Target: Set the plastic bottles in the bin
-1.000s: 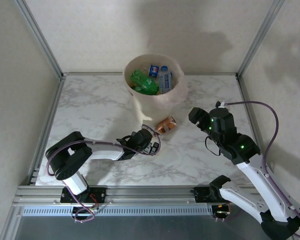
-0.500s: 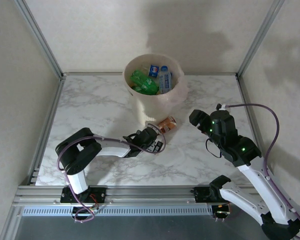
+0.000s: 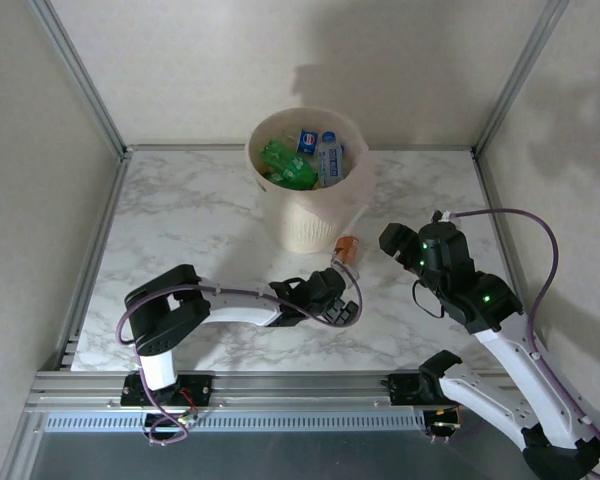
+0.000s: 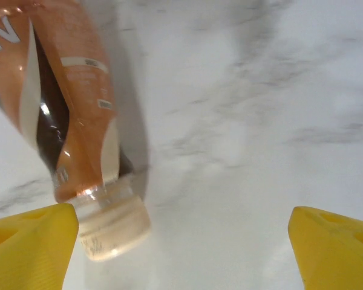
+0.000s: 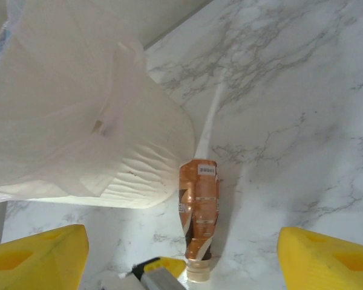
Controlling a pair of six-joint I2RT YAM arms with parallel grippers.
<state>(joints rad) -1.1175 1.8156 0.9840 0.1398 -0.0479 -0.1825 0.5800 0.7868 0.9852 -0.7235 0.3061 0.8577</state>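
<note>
So the brown bottle [image 3: 345, 249] is lying on its side out on the desk [image 3: 180, 220], just below and right of the bin [image 3: 305, 226] in the overhead shot. Its far end is right at the foot of the bin, though I can't tell if it actually touches. The bin sits top middle of that frame with a thin liner [image 5: 78, 121] draped over its rim. It already has bottles in it: green ones [image 3: 288, 165] on the left side, clear ones with blue labels [image 3: 322, 152] on the right. The left arm [image 3: 230, 300] reaches in low from the lower left toward the centre, ending just below the brown bottle. The left jaws are spread wide and not grasping anything. In the left wrist camera the yellow fingertips [image 4: 27, 241] sit in the two bottom corners. The bottle slants down from the upper left, and its pale cap [image 4: 112, 226] sits just beside the left-hand tip, with plain marble across the rest of the gap. The right arm [image 3: 470, 290] is over in the lower right of the overhead, its head near the bottle on the right. The right jaws are also released and empty. In the right wrist camera the bottle stands lower middle of the frame, cap at the bottom edge.
</note>
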